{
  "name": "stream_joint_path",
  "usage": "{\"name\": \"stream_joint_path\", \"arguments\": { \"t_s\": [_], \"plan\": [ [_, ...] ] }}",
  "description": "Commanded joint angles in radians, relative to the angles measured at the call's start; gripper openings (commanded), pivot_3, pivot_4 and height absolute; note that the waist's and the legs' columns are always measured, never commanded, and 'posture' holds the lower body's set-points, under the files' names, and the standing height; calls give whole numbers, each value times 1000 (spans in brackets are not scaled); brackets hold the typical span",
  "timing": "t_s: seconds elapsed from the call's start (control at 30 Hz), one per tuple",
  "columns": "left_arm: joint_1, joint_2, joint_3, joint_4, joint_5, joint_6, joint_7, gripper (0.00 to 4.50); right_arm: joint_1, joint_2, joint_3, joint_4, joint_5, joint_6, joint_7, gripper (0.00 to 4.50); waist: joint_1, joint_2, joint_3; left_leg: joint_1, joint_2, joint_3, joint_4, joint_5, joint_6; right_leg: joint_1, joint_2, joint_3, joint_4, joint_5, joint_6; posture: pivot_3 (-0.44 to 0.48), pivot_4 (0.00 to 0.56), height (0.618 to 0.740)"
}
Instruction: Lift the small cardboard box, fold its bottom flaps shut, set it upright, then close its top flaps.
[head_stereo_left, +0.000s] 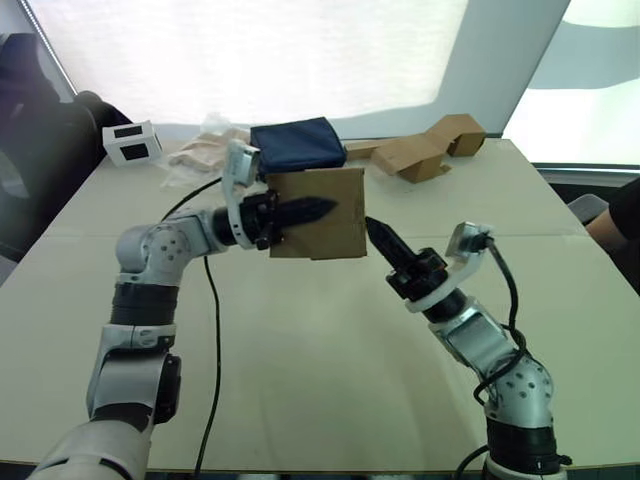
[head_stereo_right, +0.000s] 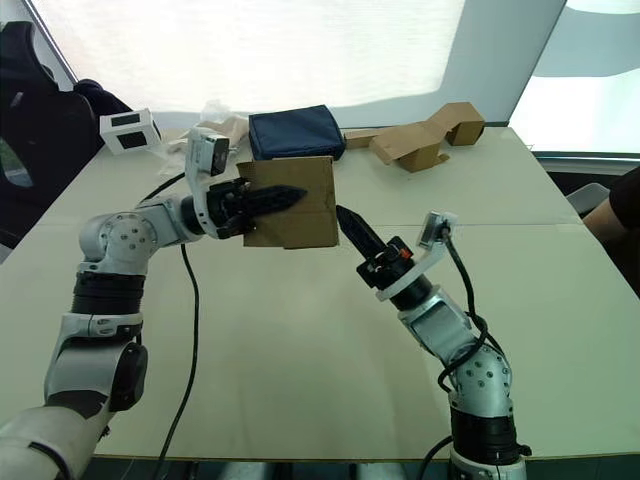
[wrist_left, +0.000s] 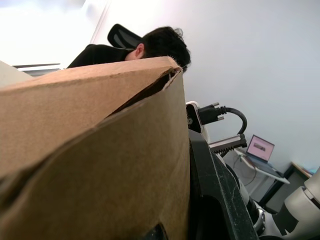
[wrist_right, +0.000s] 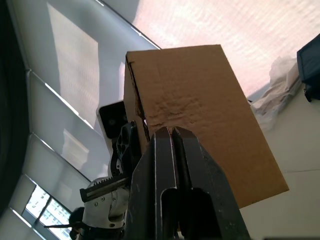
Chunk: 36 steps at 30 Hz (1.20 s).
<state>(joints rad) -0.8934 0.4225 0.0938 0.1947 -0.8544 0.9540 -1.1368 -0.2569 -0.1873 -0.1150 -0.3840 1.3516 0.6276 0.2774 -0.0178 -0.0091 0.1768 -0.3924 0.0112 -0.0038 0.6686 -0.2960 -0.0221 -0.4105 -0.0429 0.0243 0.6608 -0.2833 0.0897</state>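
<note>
The left gripper (head_stereo_left: 300, 212) clamps the small cardboard box (head_stereo_left: 325, 225) aloft — bare table (head_stereo_left: 330, 370) beneath; the right gripper (head_stereo_left: 378, 236), jaws closed, touches its edge — flaps hidden.

The left arm reaches forward from the shoulder, bends at the elbow and turns inward, so the forearm runs across toward the middle. Its left gripper (head_stereo_left: 300, 212) lies roughly level, with one black finger laid flat over the near face of the small cardboard box (head_stereo_left: 335, 235) and the box clamped in its grip, held up off the tabletop (head_stereo_left: 300, 400). The right arm rises from low on the right, the forearm slanting up and inward. Its right gripper (head_stereo_left: 379, 236) points at the lower right edge of the box, the two fingers (wrist_right: 172, 150) pressed together side by side, tips at the cardboard.
</note>
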Motion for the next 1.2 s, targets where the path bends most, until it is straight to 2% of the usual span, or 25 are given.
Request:
{"name": "stream_joint_path", "arguments": {
  "t_s": [0.03, 0.3, 0.37, 0.47, 0.57, 0.7, 0.8, 0.9, 1.03, 1.2],
  "plan": [
    [-22, -5, -13, -13, 5, -12, -15, 0, -26, -2, 42, -27, -18, 22, 45, 47, 0, 0, 0, 0, 0, 0, 0, 0, 0, 0, 0, 0, 0, 0, 0, 0, 150, 740],
    [-31, -18, -27, 0, 37, -19, -20, 0, -21, -17, 58, -41, -80, 31, 58, 47, 1, 0, 0, 0, 0, 0, 0, 0, 0, 0, 0, 0, 0, 0, 0, 0, 150, 740],
    [-47, -11, -23, 8, 50, 4, 13, 0, -9, -33, 20, -48, -65, 25, 57, 47, 1, 0, 0, 0, 0, 0, 0, 0, 0, 0, 0, 0, 0, 0, 0, 0, 150, 740],
    [-77, 31, -34, -16, 10, 108, -8, 0, 29, -79, -55, -59, -13, 28, 72, 47, 3, 0, 0, 0, 0, 0, 0, 0, 0, 0, 0, 0, 0, 0, 0, 0, 150, 740],
    [-143, 47, -68, -27, 60, 97, 22, 0, 106, -188, -135, -64, 2, 59, 118, 47, 6, 0, 0, -1, -1, 0, 0, 0, 0, 0, 0, 0, -2, 0, 0, 0, 150, 740],
    [-235, 97, -237, 8, 249, -29, -17, 0, 168, -353, -226, -54, -14, 89, 187, 47, 5, -1, 0, -1, -3, 0, 0, 0, 0, 2, -2, 0, -3, 0, 1, 0, 150, 740],
    [-327, 141, -448, 88, 431, -123, -125, 0, 191, -508, -240, -67, -129, 103, 270, 47, 1, 0, 0, 1, -3, 1, -1, 0, 0, 2, 0, 1, -3, 0, 1, 0, 150, 740],
    [-413, 151, -607, 155, 561, -202, -245, 0, 207, -640, -221, -93, -250, 97, 343, 47, 3, 0, 1, 1, -4, 0, -2, 0, 0, 2, 2, 1, -4, -1, 1, 0, 150, 740],
    [-480, 138, -786, 181, 717, -273, -362, 0, 178, -701, -156, -154, -395, 58, 362, 47, 2, 0, 1, -1, -3, 0, -2, 0, 1, 1, 5, 2, -6, -1, 1, 0, 150, 740],
    [-491, 62, -861, 201, 811, -342, -420, 0, 108, -658, -55, -288, -438, 91, 277, 47, 6, -1, 1, -3, 0, -1, -1, -1, 1, 0, 6, 2, -7, -1, 1, 0, 150, 740]
  ]
}}
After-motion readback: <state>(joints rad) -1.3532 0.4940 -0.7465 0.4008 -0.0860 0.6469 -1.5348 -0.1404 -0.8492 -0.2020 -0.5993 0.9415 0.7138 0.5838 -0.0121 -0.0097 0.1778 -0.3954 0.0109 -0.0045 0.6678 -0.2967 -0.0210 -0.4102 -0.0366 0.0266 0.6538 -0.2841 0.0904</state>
